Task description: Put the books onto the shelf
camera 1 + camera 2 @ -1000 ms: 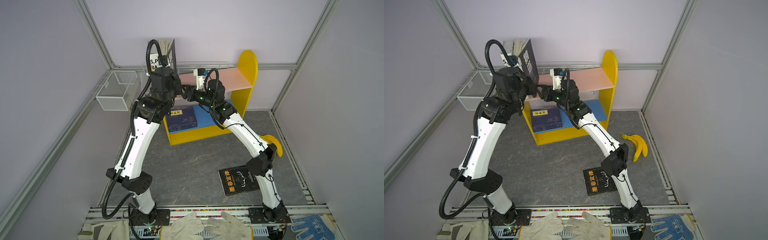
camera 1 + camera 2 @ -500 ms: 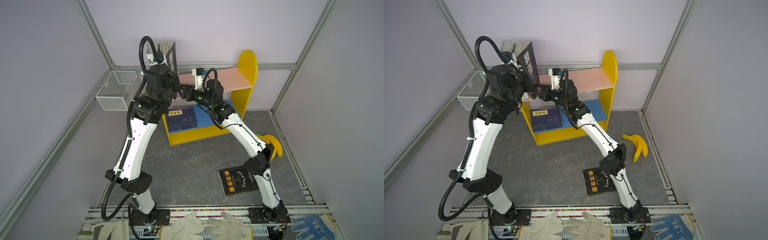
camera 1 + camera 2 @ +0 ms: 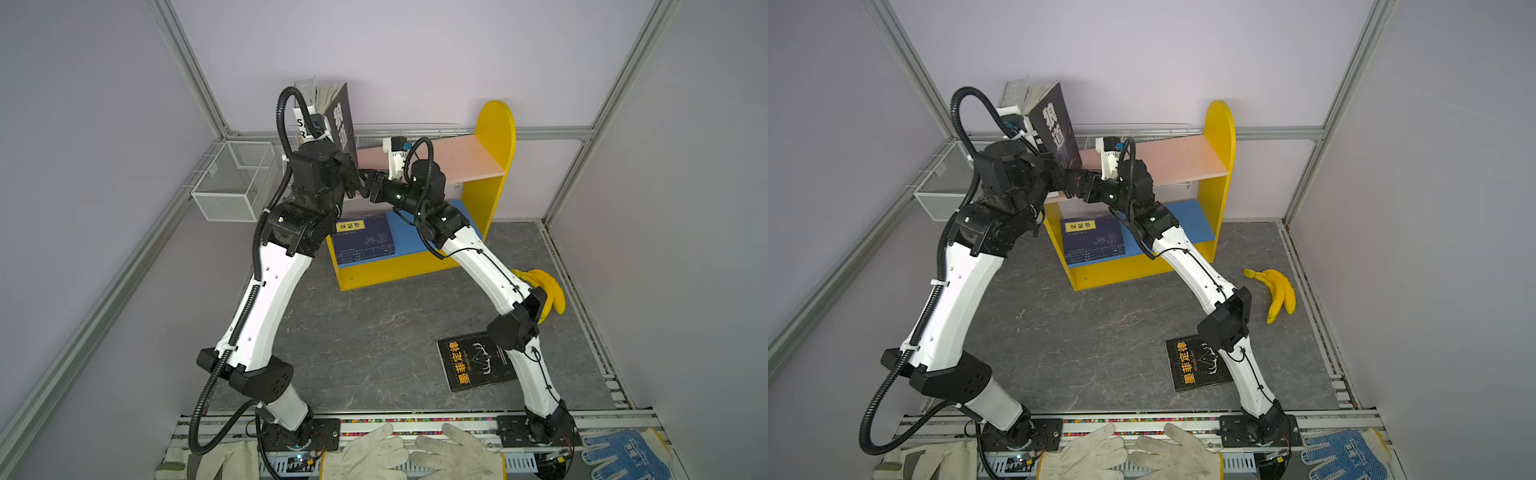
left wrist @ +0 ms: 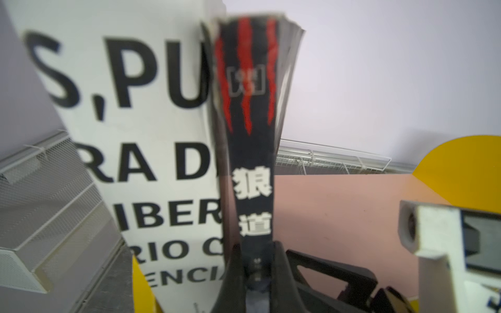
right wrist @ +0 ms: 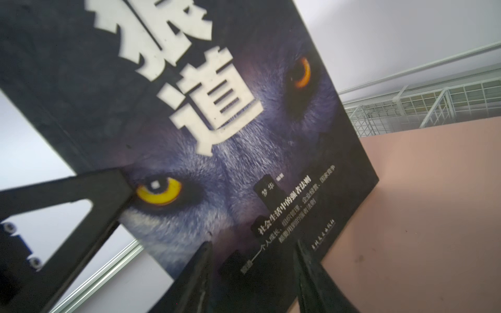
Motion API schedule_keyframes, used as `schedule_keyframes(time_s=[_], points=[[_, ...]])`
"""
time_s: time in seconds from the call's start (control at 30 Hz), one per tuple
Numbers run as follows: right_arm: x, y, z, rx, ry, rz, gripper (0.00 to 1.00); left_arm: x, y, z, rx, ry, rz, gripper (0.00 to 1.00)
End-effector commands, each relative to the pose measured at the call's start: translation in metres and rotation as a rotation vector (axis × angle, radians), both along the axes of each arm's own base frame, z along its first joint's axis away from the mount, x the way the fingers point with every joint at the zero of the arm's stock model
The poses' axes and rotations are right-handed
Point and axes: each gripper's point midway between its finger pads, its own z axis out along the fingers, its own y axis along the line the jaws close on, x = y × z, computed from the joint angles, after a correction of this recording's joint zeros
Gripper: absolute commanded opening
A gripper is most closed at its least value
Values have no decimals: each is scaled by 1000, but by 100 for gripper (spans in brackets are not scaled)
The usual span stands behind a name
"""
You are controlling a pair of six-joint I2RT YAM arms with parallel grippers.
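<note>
Two books [image 4: 122, 168] on shelf [image 3: 494, 137] (black one [image 3: 1057, 124]: left end effector's [image 4: 257, 253] pinch; right [image 5: 252, 245] seemingly spread)

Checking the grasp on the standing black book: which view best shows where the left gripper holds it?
Left wrist view: the left gripper is shut on the standing black book at its lower spine. In both top views the wrist hides it; the right wrist view shows mostly the front cover.

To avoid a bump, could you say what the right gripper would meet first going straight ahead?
Probably the front cover of the black wolf book; the right gripper points at its lower part, seemingly close, though depth is unclear.
</note>
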Motion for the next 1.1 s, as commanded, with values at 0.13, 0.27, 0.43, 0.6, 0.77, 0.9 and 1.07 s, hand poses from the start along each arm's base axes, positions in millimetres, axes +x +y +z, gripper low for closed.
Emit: schedule_keyframes(time_s=[0.13,0.27,0.43,0.6,0.77,0.9,1.07], points=[[24,13,-67,-98,113,-18,52,-2,4,12,-46,-63,21,0],[25,12,-68,-101,113,-20,52,-2,5,13,-52,-77,28,0],[23,8,-65,-101,109,-24,53,-7,-1,18,-29,-112,26,0],[23,0,-61,-101,102,-40,52,-12,-10,22,-5,-151,27,0],[23,-3,-63,-109,106,-43,53,-9,-10,18,12,-169,49,0],[22,-2,-66,-117,113,-36,53,-5,-8,15,26,-173,78,0],[20,-3,-69,-124,123,-33,52,-2,-9,17,35,-177,82,0]])
